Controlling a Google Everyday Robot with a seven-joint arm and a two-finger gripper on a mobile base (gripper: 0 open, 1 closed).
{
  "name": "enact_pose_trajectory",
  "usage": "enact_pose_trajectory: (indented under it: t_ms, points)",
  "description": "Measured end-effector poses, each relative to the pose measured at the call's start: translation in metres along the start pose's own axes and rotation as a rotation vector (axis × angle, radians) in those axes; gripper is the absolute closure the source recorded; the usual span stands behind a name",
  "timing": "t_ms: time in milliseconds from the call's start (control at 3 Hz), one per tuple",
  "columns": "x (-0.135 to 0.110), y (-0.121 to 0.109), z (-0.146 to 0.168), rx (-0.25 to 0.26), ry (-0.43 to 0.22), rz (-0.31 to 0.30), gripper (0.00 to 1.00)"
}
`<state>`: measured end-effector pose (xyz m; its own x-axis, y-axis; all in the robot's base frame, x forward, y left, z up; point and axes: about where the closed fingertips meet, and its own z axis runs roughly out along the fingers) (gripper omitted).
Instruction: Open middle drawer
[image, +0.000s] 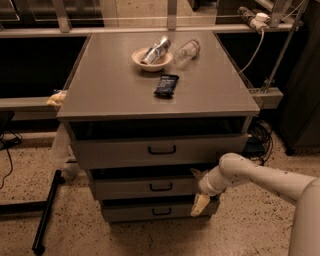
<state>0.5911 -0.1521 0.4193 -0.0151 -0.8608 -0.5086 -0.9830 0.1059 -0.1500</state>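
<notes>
- I read the gripper's (197, 189) fingers (200, 204) as spread apart, one tip up and one down, with nothing held. It sits at the right end of the stacked drawers.
- My worry: the lower finger hangs over the right end of the bottom drawer (150, 211). A pull from here could drag that front out instead, or scrape along it.
- The second risk is that I have no hold on the handle (161, 187). Hooking the panel's corner and pulling would likely cock the drawer in its runners and jam it.
- The upper tip sits near the gap under the top drawer (160, 150). Lifting while I reposition could knock that front.
- The middle drawer (140, 188) lies at nine o'clock from the fingers, its right end between the two tips. Whether they touch it I cannot tell.
- Its handle is well apart from the gripper, also toward nine o'clock, so I judge a leftward shift comes before any pull.
- Further out, at twelve o'clock, the cabinet top (110, 90) carries a bowl (151, 59), a bottle (186, 50) and a dark packet (166, 85). A hard jerk could roll the bottle.
</notes>
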Motion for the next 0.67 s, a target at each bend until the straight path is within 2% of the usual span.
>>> enact_pose_trajectory:
  t_ms: [667]
  points:
    - [0.0139, 0.0118, -0.0004, -0.025, 0.053, 0.012, 0.00]
